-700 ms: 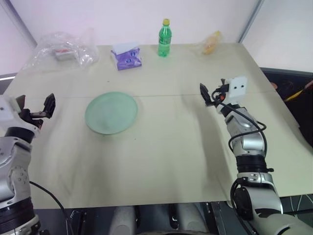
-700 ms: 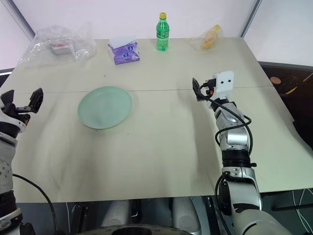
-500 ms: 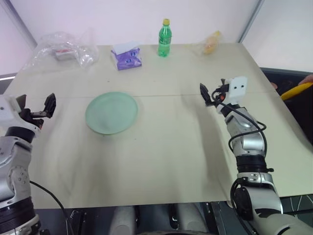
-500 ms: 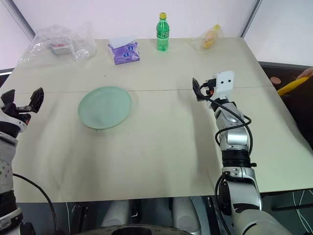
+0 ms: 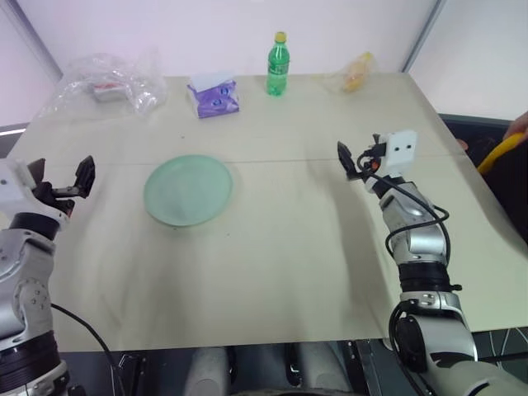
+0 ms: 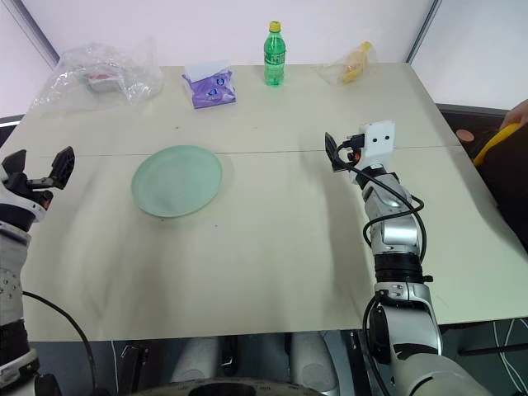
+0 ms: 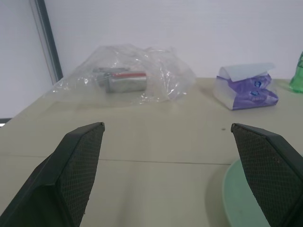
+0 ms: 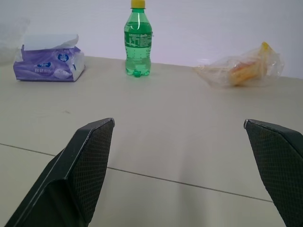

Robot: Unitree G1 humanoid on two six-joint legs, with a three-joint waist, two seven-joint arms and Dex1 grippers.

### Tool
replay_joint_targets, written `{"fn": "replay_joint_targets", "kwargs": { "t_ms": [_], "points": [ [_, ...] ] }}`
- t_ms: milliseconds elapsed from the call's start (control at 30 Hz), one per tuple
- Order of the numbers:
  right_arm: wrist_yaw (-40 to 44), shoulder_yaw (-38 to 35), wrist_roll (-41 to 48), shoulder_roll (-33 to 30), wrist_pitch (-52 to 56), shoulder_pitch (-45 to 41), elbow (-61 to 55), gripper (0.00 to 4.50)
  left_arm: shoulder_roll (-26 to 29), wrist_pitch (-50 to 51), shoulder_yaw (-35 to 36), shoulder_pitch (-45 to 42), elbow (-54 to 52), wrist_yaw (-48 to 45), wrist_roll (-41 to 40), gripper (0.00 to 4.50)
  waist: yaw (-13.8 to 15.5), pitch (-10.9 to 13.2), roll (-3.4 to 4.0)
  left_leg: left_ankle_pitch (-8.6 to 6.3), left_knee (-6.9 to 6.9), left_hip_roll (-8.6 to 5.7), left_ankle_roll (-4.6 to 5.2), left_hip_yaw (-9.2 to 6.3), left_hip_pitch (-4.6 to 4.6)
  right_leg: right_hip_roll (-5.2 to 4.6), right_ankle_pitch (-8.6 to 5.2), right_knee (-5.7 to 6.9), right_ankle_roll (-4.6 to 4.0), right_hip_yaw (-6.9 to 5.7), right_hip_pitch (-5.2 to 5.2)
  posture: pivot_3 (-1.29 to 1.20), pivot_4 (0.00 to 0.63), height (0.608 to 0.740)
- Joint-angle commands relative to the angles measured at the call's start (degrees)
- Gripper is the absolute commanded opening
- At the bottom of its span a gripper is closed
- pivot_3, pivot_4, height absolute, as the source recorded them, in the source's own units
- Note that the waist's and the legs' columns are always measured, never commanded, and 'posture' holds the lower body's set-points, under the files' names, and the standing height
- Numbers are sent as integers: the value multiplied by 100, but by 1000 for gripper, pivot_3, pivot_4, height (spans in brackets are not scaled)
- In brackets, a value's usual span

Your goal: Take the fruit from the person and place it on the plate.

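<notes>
The wide beige surface (image 5: 272,247) is laid out so that the middle stays free for the handover: the spare goods are pushed to the far edge, and the plate (image 5: 187,190), pale green and flat, lies alone on the robot's left half with nothing on it, ready to receive. Along the far edge stand a crumpled clear bag (image 5: 103,82) with a small pack inside, a purple tissue pack (image 5: 214,95) whose printing is too small to read, a green bottle (image 5: 278,64) with a yellow cap and a label that cannot be made out, and a yellowish item in a clear bag (image 5: 356,73). The right gripper (image 5: 353,159) hangs over the surface's right half, jaws spread wide and pointing forward, which looks like a waiting pose for the offer. The left gripper (image 5: 59,183) waits near the left edge, jaws likewise apart and holding nothing. The fruit (image 5: 500,152), a yellow banana, is off the right side of the surface, well apart from both grippers, held in the person's hand (image 5: 520,126).
</notes>
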Motion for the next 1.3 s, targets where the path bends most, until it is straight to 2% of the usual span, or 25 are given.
{"fn": "replay_joint_targets", "kwargs": {
  "t_ms": [33,1300],
  "points": [
    [-1,-33,23,-58,-100,-60,-170,4469,36,-162,91,-40,-142,20,21,4500,0,0,0,0,0,0,0,0,0,0,0,0,0,0,0,0,150,740],
    [59,30,23,-19,-253,-194,108,4469,75,-220,191,58,-226,131,53,4500,1,0,0,0,5,0,0,0,1,0,0,7,0,0,0,0,150,740]
  ]
}}
